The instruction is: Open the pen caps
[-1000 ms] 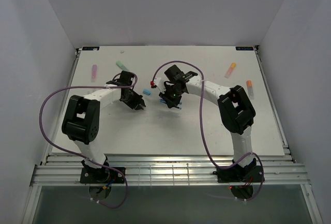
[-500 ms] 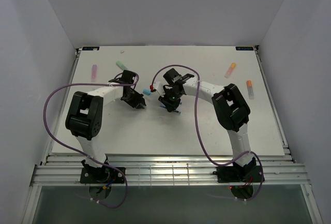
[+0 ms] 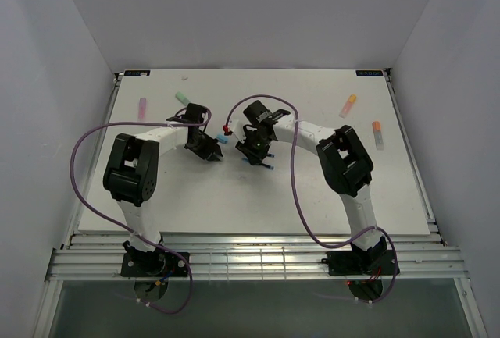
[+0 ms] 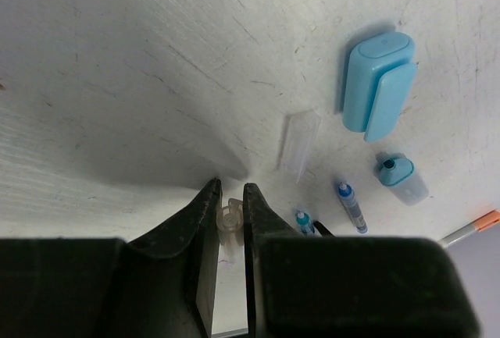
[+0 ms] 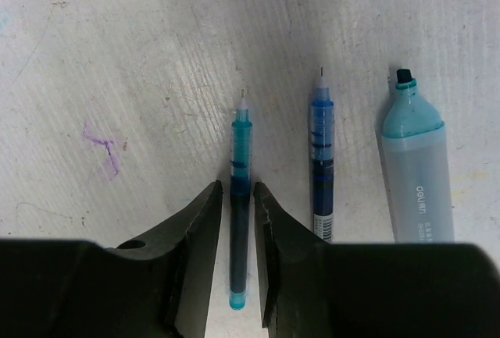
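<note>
The right pincer point(image 5: 236, 190) is partly open, its two black fingers point(image 5: 205, 233) set on either side of a thin teal pen point(image 5: 241, 158) that lies flat on the white table point(image 5: 117, 57). The pen's bare tip points straight ahead, away from the wrist. Just to the right of that pincer lies a dark blue pen point(image 5: 322, 174), parallel and also uncapped. Farther right lies a light blue highlighter point(image 5: 418, 182) with its chisel tip exposed. The left pincer point(image 4: 230, 190) is narrowed to a slit, and a small clear cap point(image 4: 229, 222) sits between its fingers point(image 4: 205, 229). They seem to pinch it, though the shadow there makes the contact hard to judge. Just ahead and to its right a second clear cap point(image 4: 298, 145) lies loose on the table. Beyond that, farther right, lies a light blue cap point(image 4: 377, 84), off its highlighter. In the overhead view the two pincers sit near each other at mid-table, with the light blue cap just behind the gap between them. Well off to the left pincer's far left lie a pink highlighter point(image 3: 143, 106) and a green highlighter point(image 3: 183, 98), both capped. Well off to the right pincer's right lie two orange-capped highlighters point(image 3: 348, 105), apart from each other, with their caps still on.
</note>
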`<state>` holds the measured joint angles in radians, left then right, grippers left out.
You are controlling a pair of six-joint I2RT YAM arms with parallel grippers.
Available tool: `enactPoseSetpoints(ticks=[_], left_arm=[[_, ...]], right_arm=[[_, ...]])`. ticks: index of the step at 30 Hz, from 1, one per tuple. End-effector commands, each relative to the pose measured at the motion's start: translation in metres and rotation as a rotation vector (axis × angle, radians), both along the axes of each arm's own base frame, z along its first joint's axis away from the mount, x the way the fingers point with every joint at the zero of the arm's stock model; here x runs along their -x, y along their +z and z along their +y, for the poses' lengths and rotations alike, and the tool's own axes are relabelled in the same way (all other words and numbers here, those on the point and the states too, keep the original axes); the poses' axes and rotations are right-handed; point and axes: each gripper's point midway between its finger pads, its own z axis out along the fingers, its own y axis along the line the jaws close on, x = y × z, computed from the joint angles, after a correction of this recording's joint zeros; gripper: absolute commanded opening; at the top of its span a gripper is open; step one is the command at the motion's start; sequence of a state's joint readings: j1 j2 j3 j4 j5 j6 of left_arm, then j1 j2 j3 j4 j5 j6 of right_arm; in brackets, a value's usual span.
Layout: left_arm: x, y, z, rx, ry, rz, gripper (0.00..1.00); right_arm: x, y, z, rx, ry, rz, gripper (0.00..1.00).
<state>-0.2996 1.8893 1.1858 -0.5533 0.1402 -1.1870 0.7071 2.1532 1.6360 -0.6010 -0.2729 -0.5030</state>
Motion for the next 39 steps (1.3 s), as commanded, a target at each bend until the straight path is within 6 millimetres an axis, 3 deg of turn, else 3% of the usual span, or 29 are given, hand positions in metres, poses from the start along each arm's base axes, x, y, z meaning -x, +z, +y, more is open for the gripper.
enactPoseSetpoints(ticks=[1, 9, 19, 22, 26, 28, 31, 34, 35, 36, 37, 38, 39], left_arm=[[-0.009, 0.004, -0.001, -0.008, 0.01, -0.02, 0.25], [-0.011, 0.001, -0.003, -0.004, 0.008, -0.01, 0.33], [-0.013, 0.001, -0.004, -0.003, 0.004, -0.012, 0.35], [-0.014, 0.006, -0.004, -0.003, -0.004, -0.029, 0.36], [-0.016, 0.015, -0.003, 0.0, -0.018, -0.068, 0.39], [-0.019, 0.024, -0.004, 0.009, -0.029, -0.105, 0.41], [-0.019, 0.031, -0.004, 0.013, -0.032, -0.142, 0.43], [-0.021, 0.036, -0.005, 0.025, -0.034, -0.157, 0.43], [-0.022, 0.038, -0.006, 0.029, -0.036, -0.163, 0.43], [-0.023, 0.041, -0.007, 0.032, -0.043, -0.172, 0.43], [-0.024, 0.045, -0.007, 0.035, -0.046, -0.185, 0.43], [-0.024, 0.047, -0.009, 0.042, -0.057, -0.19, 0.43], [-0.026, 0.049, -0.009, 0.045, -0.06, -0.196, 0.43]], right_arm=[[-0.012, -0.006, -0.001, 0.025, -0.021, -0.031, 0.3], [-0.015, 0.0, 0.002, 0.002, -0.013, -0.055, 0.3], [-0.018, 0.031, 0.01, -0.089, -0.027, -0.118, 0.3], [-0.027, 0.059, 0.01, -0.136, -0.063, -0.181, 0.3], [-0.055, 0.107, 0.008, -0.185, -0.164, -0.288, 0.31], [-0.066, 0.121, 0.007, -0.189, -0.202, -0.325, 0.31], [-0.084, 0.145, -0.003, -0.177, -0.272, -0.409, 0.31], [-0.11, 0.159, -0.031, -0.146, -0.453, -0.482, 0.32], [-0.123, 0.162, -0.051, -0.122, -0.548, -0.507, 0.4], [-0.13, 0.163, -0.06, -0.142, -0.647, -0.495, 0.68], [-0.136, 0.166, -0.071, -0.147, -0.709, -0.499, 0.89], [-0.148, 0.169, -0.095, -0.133, -0.806, -0.522, 0.99], [-0.152, 0.17, -0.103, -0.144, -0.851, -0.519, 0.9]])
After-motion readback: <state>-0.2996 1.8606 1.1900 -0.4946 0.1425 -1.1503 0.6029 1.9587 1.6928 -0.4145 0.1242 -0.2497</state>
